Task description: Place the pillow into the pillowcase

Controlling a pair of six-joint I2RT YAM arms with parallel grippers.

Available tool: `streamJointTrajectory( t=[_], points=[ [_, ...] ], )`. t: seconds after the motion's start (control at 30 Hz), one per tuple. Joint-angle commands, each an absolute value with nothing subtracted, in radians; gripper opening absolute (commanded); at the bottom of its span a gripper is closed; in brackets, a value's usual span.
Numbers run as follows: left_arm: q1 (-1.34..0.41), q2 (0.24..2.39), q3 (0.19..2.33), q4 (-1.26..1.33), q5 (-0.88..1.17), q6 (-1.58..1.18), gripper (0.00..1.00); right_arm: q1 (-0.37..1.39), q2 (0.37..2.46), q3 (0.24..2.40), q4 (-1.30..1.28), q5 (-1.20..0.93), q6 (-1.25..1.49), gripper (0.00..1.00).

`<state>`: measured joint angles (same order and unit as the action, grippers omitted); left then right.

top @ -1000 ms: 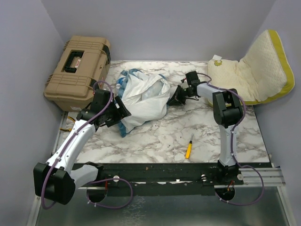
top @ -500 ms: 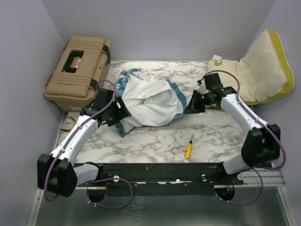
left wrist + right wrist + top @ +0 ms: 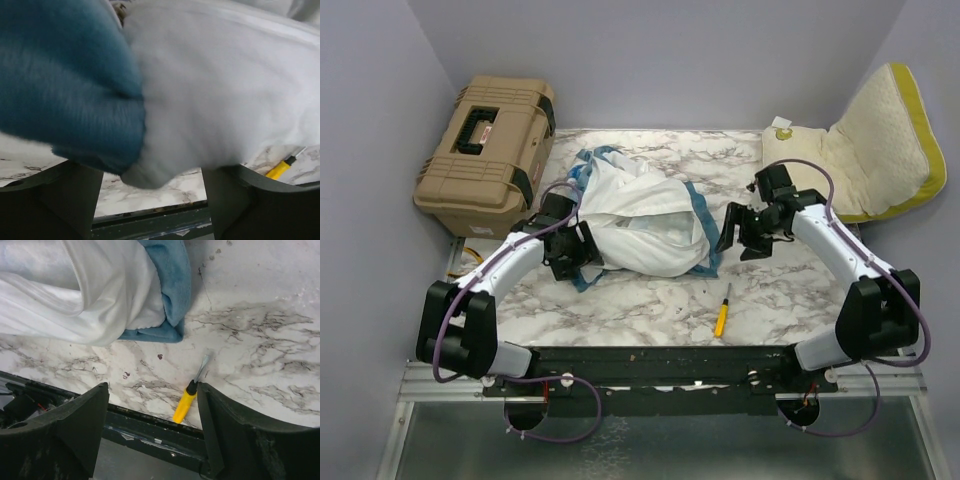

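Note:
The pillowcase (image 3: 640, 215) lies bunched at the table's middle, mostly white inside showing, with blue trim along its right edge. The cream pillow (image 3: 875, 145) leans against the right wall at the back right, touching neither gripper. My left gripper (image 3: 575, 250) sits at the pillowcase's left end. In the left wrist view it (image 3: 152, 172) stands open, with blue and white fabric (image 3: 215, 90) sagging down between its fingers. My right gripper (image 3: 742, 232) hovers just right of the pillowcase, open and empty. In the right wrist view the fabric's blue edge (image 3: 175, 295) lies beyond my open gripper (image 3: 152, 390).
A tan toolbox (image 3: 485, 150) stands at the back left, on the marble table (image 3: 800, 290). A yellow screwdriver (image 3: 721, 317) lies near the table's front edge, seen between the right fingers (image 3: 186, 402). The black rail (image 3: 650, 365) runs along the near edge.
The right gripper dragged the pillowcase's edge to the right, then opened and let it go. The fabric now lies spread wider. The left gripper moved down toward the table.

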<state>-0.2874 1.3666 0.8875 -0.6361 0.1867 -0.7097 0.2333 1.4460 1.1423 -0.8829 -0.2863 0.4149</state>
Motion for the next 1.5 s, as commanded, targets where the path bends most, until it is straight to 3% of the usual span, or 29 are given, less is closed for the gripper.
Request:
streamJointTrajectory(
  t=[0.0, 0.23, 0.4, 0.6, 0.63, 0.7, 0.73, 0.77, 0.93, 1.27, 1.47],
  points=[
    [-0.286, 1.425, 0.842, -0.551, 0.147, -0.715, 0.70, 0.229, 1.524, 1.164, -0.811, -0.401, 0.385, 0.77],
    [-0.287, 1.406, 0.762, -0.521, 0.184, -0.735, 0.02, 0.230, 1.583, 1.109, -0.735, -0.506, 0.385, 0.77],
    [-0.287, 1.189, 0.678, -0.576, 0.272, -0.785, 0.00, 0.230, 1.598, 1.158, -0.760, -0.475, 0.369, 0.76],
    [-0.288, 0.948, 0.678, -0.815, 0.325, -0.810, 0.00, 0.229, 1.589, 1.223, -0.779, -0.447, 0.375, 0.76],
    [-0.289, 0.918, 0.690, -0.853, 0.332, -0.805, 0.02, 0.230, 1.583, 1.231, -0.781, -0.440, 0.376, 0.76],
    [-0.289, 0.883, 0.712, -0.913, 0.356, -0.796, 0.45, 0.229, 1.569, 1.240, -0.782, -0.424, 0.378, 0.77],
    [-0.290, 0.875, 0.727, -0.927, 0.371, -0.790, 0.59, 0.229, 1.562, 1.243, -0.784, -0.412, 0.379, 0.77],
    [-0.289, 0.874, 0.743, -0.933, 0.385, -0.784, 0.66, 0.229, 1.554, 1.244, -0.785, -0.396, 0.381, 0.77],
    [-0.289, 0.938, 0.858, -0.926, 0.350, -0.714, 0.76, 0.230, 1.493, 1.238, -0.794, -0.262, 0.428, 0.77],
    [-0.288, 1.241, 1.035, -0.753, 0.374, -0.607, 0.77, 0.215, 1.463, 1.244, -0.774, 0.122, 0.636, 0.90],
    [-0.289, 1.357, 1.140, -0.731, 0.429, -0.570, 0.77, 0.066, 1.548, 1.241, -0.766, 0.197, 0.820, 0.89]
  ],
)
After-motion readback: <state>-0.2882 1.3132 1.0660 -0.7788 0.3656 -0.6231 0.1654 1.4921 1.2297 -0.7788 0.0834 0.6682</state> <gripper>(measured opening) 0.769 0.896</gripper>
